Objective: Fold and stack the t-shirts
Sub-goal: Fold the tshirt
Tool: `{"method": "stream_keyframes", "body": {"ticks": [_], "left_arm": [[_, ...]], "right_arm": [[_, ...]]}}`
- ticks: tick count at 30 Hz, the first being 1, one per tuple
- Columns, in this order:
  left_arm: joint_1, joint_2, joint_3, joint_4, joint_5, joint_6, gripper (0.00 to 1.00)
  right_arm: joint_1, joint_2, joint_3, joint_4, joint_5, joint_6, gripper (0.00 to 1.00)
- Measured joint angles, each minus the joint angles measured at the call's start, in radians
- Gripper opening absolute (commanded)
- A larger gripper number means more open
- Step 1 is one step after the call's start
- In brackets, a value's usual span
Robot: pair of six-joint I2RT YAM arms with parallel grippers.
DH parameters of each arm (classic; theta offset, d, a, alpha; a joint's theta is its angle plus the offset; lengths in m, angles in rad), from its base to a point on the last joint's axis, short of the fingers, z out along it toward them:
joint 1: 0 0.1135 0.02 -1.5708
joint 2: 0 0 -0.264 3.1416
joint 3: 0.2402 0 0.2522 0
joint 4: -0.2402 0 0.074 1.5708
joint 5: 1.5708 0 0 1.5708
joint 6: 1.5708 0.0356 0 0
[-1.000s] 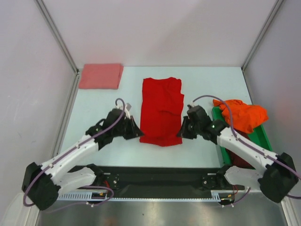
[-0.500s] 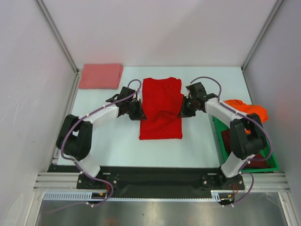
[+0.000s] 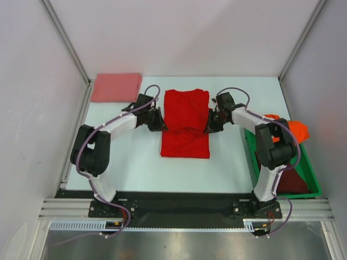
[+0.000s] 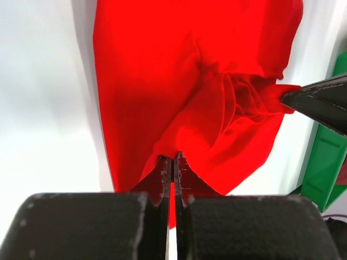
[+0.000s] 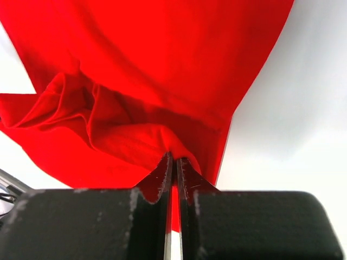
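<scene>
Top view, red shirt [image 3: 185, 124]: centre of frame, bunched at mid-height.
Left gripper [image 3: 161, 126]: clamped on its left edge.
Right gripper [image 3: 208, 128]: clamped on its right edge.
Pink shirt [image 3: 115, 87]: folded, upper left.
Orange shirt [image 3: 293, 130]: right, over bin [image 3: 309, 168] rim.
Left wrist: jaws pinched tight on red cloth, lower centre.
Right wrist: jaws pinched tight on a red fold, lower centre.

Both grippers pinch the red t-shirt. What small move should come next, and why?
Probably let go of both pinched edges and shift the grippers slightly inward over the red t-shirt. The left gripper and right gripper are shut on opposite side edges, and the cloth between them lies bunched.
</scene>
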Motion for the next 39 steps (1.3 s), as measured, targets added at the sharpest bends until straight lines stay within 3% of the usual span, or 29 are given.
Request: {"method": "stream_keyframes", "body": {"ticks": [2, 7, 8, 9, 11, 12, 15, 20, 23, 28, 39], "left_arm": [[0.000, 0.022, 0.019, 0.005, 0.000, 0.000, 0.06], [0.002, 0.083, 0.054, -0.002, -0.023, -0.003, 0.39], [0.003, 0.087, 0.055, -0.011, -0.044, -0.006, 0.44], [0.005, 0.087, 0.055, -0.018, -0.054, -0.004, 0.45], [0.006, 0.079, 0.065, -0.040, -0.108, -0.003, 0.53], [0.008, 0.069, 0.068, -0.049, -0.133, 0.000, 0.54], [0.008, -0.003, 0.064, -0.077, -0.197, 0.011, 0.53], [-0.016, -0.244, -0.049, -0.013, -0.179, 0.026, 0.39], [-0.058, -0.322, -0.135, 0.070, -0.093, 0.010, 0.24], [-0.096, -0.182, -0.163, 0.190, 0.033, -0.016, 0.19], [-0.089, 0.082, -0.107, 0.282, 0.071, -0.051, 0.17]], "right_arm": [[-0.005, 0.021, 0.018, -0.001, -0.004, -0.005, 0.09], [-0.019, 0.057, 0.058, -0.006, -0.005, -0.021, 0.31], [-0.021, 0.060, 0.066, -0.011, 0.002, -0.026, 0.40], [-0.025, 0.060, 0.074, -0.017, 0.010, -0.030, 0.40], [-0.029, 0.060, 0.099, -0.041, 0.045, -0.044, 0.53], [-0.029, 0.060, 0.111, -0.048, 0.063, -0.053, 0.61], [-0.016, 0.038, 0.127, -0.086, 0.139, -0.074, 0.70], [0.078, -0.082, 0.086, -0.117, 0.209, -0.070, 0.68], [0.130, -0.163, 0.004, -0.055, 0.161, -0.039, 0.54], [0.130, -0.167, -0.111, 0.081, 0.059, 0.027, 0.22], [0.028, 0.042, -0.129, 0.332, -0.083, 0.077, 0.16]]}}
